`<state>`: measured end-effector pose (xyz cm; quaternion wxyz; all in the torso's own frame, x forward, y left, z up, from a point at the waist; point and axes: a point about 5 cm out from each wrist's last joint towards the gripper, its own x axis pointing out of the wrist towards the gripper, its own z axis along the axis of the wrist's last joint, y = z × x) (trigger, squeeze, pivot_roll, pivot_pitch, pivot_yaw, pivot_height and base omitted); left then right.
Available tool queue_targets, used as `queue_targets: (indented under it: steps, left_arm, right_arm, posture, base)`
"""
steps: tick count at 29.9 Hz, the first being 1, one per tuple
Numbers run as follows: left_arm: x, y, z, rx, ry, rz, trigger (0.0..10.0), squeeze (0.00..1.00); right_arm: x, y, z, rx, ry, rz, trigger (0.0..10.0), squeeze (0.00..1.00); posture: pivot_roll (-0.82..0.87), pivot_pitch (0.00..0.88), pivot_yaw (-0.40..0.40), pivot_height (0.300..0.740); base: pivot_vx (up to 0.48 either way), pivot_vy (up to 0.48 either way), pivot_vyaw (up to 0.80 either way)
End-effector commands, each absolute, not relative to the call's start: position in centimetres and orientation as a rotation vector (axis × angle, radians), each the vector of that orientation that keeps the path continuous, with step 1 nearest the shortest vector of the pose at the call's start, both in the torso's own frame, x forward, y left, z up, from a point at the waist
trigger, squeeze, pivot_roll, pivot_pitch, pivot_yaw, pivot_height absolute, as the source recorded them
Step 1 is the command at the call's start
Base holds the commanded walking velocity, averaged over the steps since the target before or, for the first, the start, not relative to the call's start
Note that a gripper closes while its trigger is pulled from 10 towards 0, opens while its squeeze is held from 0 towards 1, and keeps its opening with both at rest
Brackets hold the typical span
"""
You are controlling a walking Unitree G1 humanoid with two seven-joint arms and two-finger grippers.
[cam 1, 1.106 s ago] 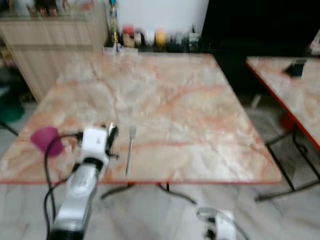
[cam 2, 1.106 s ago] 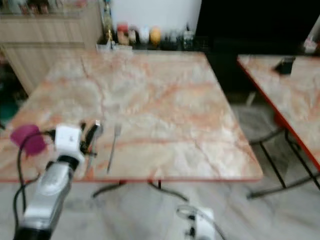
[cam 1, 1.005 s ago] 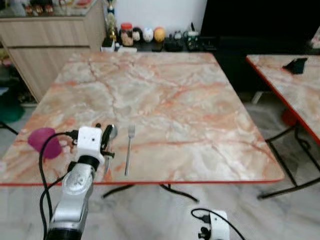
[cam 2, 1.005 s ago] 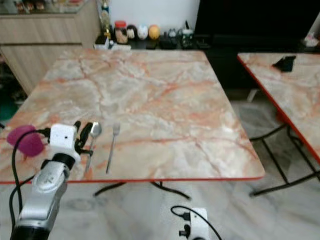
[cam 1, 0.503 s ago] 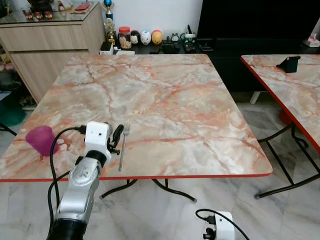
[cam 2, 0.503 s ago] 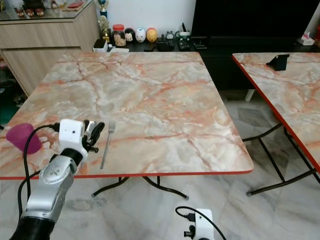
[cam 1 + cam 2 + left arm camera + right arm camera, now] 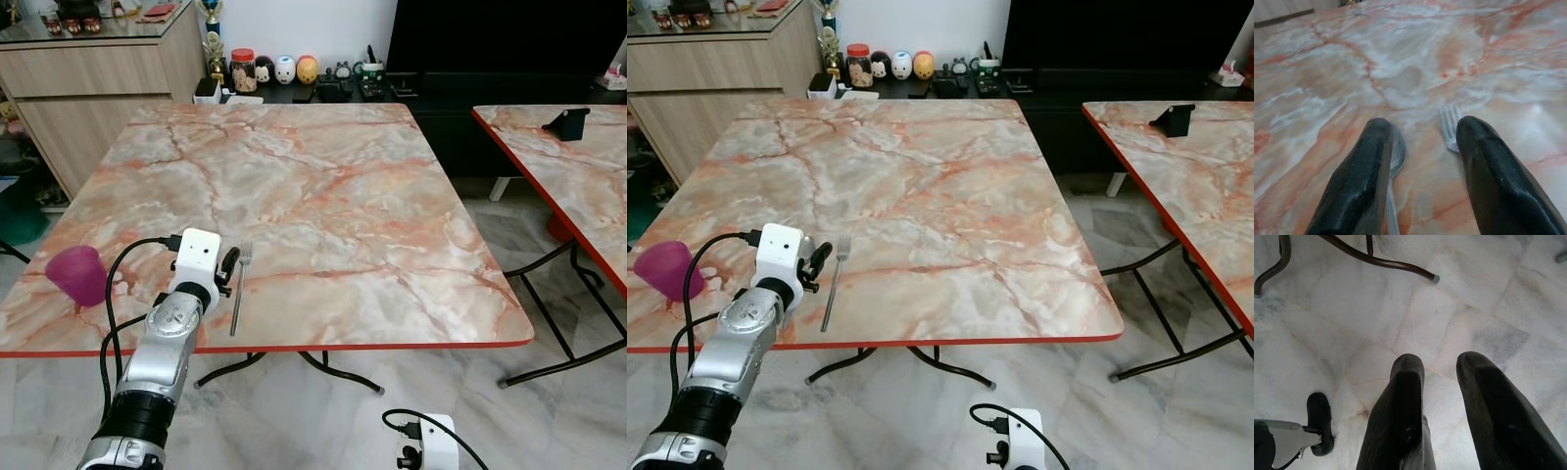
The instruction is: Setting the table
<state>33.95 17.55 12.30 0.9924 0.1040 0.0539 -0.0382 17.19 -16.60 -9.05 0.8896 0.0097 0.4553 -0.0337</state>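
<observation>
While spread over the spoon (image 7: 1394,161), left gripper (image 7: 1420,171), fork (image 7: 238,287) just beside.

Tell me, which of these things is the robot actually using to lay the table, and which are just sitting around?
For the job:
fork on the table
spoon beside the fork, by the open left tool
purple cup near the table's left edge

Just lying about:
jar and figurines on the low shelf
black stand on the second table
wooden cabinet

Marble-top table (image 7: 323,186), second table (image 7: 578,166) right, wooden sideboard (image 7: 98,78), grey tiled floor (image 7: 323,421).
</observation>
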Motion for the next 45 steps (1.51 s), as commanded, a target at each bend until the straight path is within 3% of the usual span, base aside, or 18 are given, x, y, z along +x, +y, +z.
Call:
queue_targets:
  steps: [1,12,16,20,28,35,45]
  left_arm:
    - [34.2,18.1,12.1,0.243,0.142,-0.061,10.0,0.0]
    - [34.3,19.5,11.0,0.236,0.217,0.003,10.0,0.0]
    - [33.8,19.5,12.3,0.174,0.074,-0.013,10.0,0.0]
    - [31.4,20.7,12.5,0.188,-0.047,0.032,10.0,0.0]
    - [27.8,22.9,12.7,0.211,-0.159,0.137,10.0,0.0]
    - [28.8,22.8,14.1,0.175,-0.204,0.121,10.0,0.0]
    - [29.8,21.4,14.7,0.174,-0.221,0.085,10.0,0.0]
  right_arm:
    - [17.1,-16.6,-9.1,0.021,0.954,-0.069,10.0,0.0]
    - [17.1,-16.6,-9.1,0.025,0.953,-0.073,10.0,0.0]
    - [17.1,-16.6,-9.1,0.026,0.951,-0.077,10.0,0.0]
    - [17.0,-16.7,-9.1,0.022,0.953,-0.079,10.0,0.0]
    - [17.0,-16.8,-9.1,0.016,0.957,-0.079,10.0,0.0]
    - [17.0,-16.8,-9.1,0.005,0.952,-0.067,10.0,0.0]
    - [17.0,-16.7,-9.1,0.015,0.95,-0.08,10.0,0.0]
  posture:
    - [0.07,0.0,-0.022,0.74]
    - [0.06,0.0,-0.018,0.74]
    - [0.06,0.0,-0.015,0.74]
    - [0.06,0.0,-0.014,0.74]
    - [0.07,0.0,-0.02,0.74]
    - [0.07,0.0,-0.024,0.74]
    - [0.07,0.0,-0.022,0.74]
  base:
    - [0.0,0.0,0.0]
    - [0.0,0.0,0.0]
    - [0.0,0.0,0.0]
    - [0.0,0.0,0.0]
    - [0.0,0.0,0.0]
    - [0.0,0.034,0.0]
    - [0.0,0.48,0.0]
